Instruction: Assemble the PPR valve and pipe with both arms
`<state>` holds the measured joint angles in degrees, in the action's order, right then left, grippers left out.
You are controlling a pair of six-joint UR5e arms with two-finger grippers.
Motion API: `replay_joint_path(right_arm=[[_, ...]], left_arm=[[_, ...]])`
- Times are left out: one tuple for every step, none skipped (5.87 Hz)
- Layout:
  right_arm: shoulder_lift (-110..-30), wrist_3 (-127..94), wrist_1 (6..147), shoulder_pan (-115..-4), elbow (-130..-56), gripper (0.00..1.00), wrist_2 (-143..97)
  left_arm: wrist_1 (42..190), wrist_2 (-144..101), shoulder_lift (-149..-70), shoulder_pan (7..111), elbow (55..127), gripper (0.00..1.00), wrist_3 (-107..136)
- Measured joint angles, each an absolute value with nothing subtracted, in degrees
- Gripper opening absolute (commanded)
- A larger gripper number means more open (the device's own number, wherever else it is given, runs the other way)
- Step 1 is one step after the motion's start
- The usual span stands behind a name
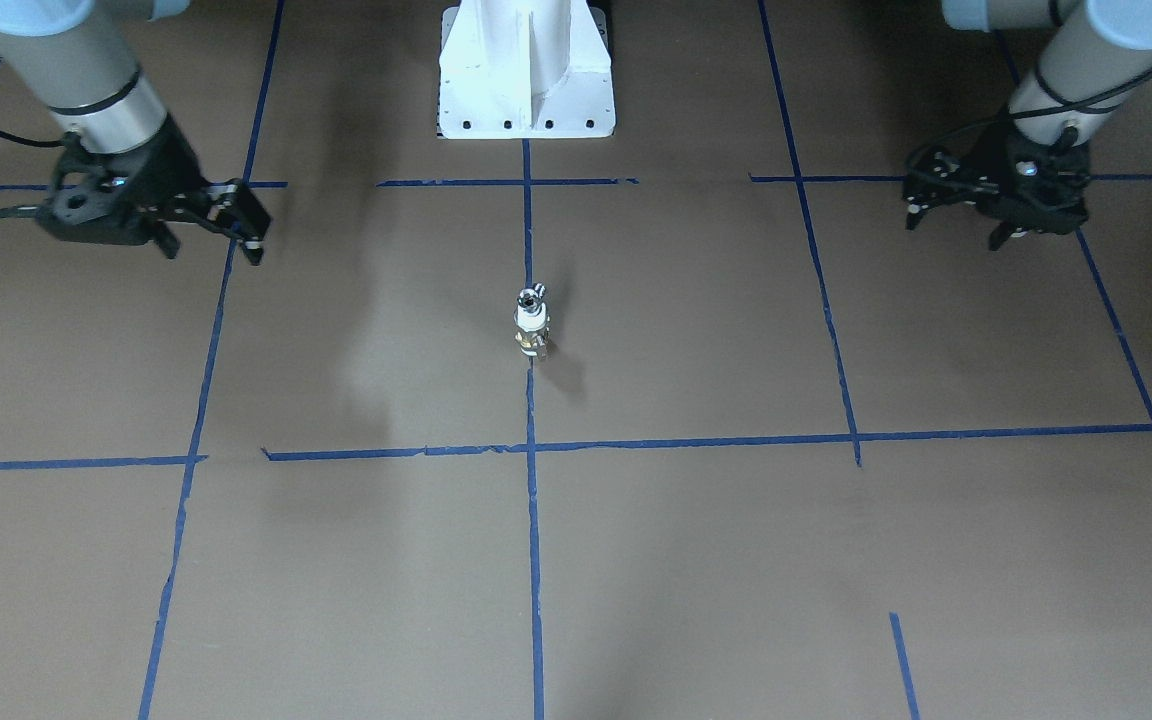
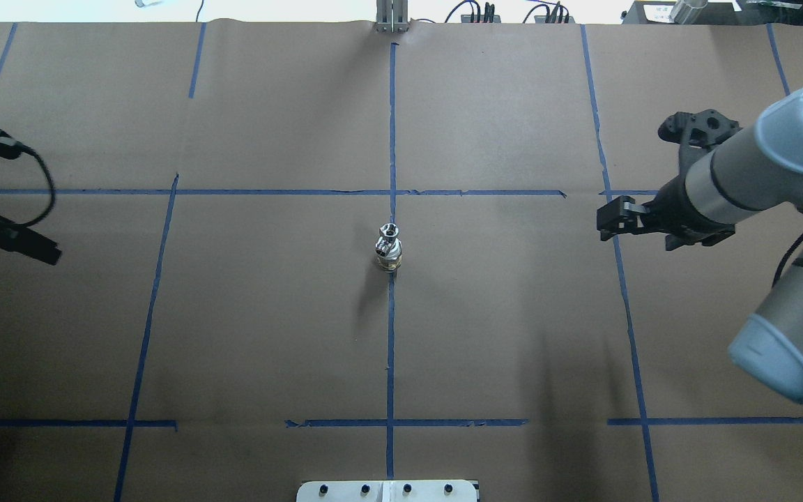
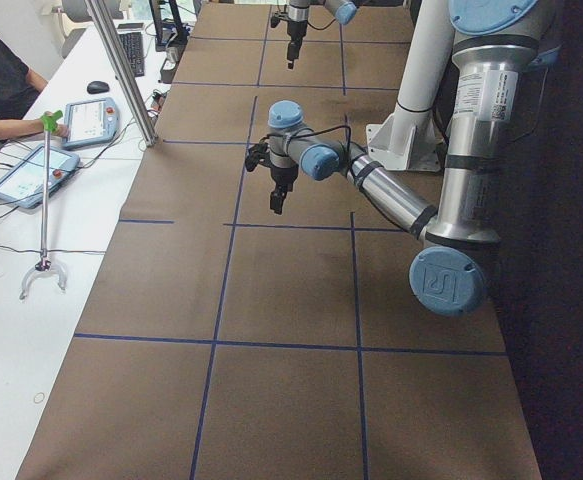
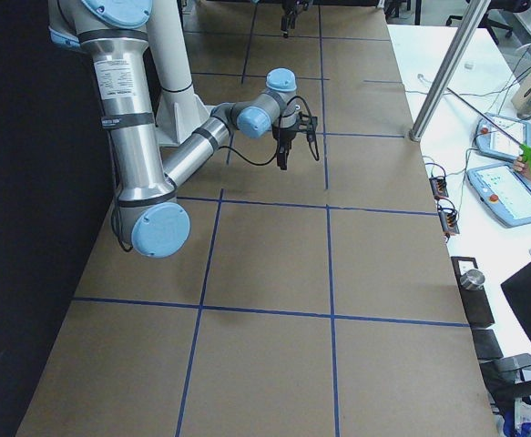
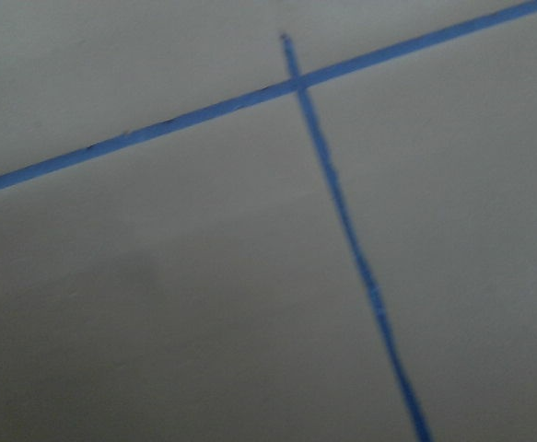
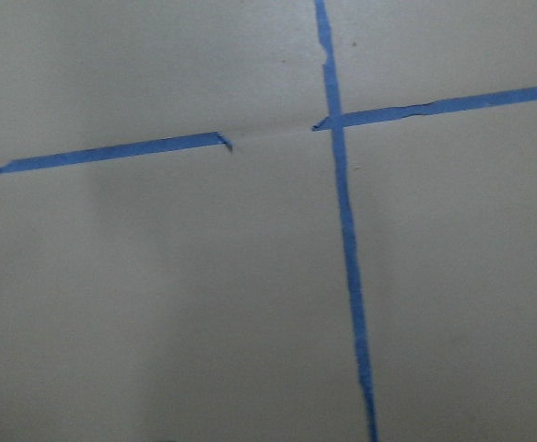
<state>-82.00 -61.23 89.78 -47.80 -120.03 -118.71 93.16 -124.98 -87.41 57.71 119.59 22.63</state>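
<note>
The PPR valve [image 1: 531,330], white with a brass base, stands upright on the centre tape line. The silver pipe [image 1: 532,296] sits on its top end. The joined piece also shows in the overhead view [image 2: 388,248]. My right gripper [image 1: 214,250] hangs above the paper far to the piece's side, and its fingers look apart and empty. My left gripper [image 1: 956,228] hangs equally far off on the other side, also apart and empty. Both wrist views show only paper and tape.
Brown paper with blue tape lines [image 2: 391,335] covers the table. The white pedestal [image 1: 526,70] stands at the robot's edge. Operators' tablets [image 3: 31,175] lie on the white side table, and a person holds a grabber tool over it.
</note>
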Motion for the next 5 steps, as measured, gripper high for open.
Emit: replay_joint_path(right_arm=[[-86.17, -52.62, 89.75, -52.93, -120.04, 1.00, -123.19], [-91.61, -41.33, 89.74, -59.53, -119.89, 1.00, -127.94], [-96.93, -29.88, 89.89, -66.31, -119.55, 1.00, -131.44], [-101.13, -18.65, 90.22, -72.99, -118.09, 1.00, -133.68], [-103.20, -8.70, 90.45, -78.95, -114.80, 1.00, -135.16]], left_arm=[[92.84, -127.16, -84.54, 63.31, 119.35, 1.00, 15.00], [92.55, -129.79, -82.63, 69.10, 118.20, 1.00, 8.02], [92.43, -131.33, -81.39, 74.33, 115.72, 1.00, 0.48], [92.39, -131.94, -80.60, 79.22, 112.69, 1.00, -6.85], [92.43, -132.40, -79.46, 83.07, 109.98, 1.00, -11.53]])
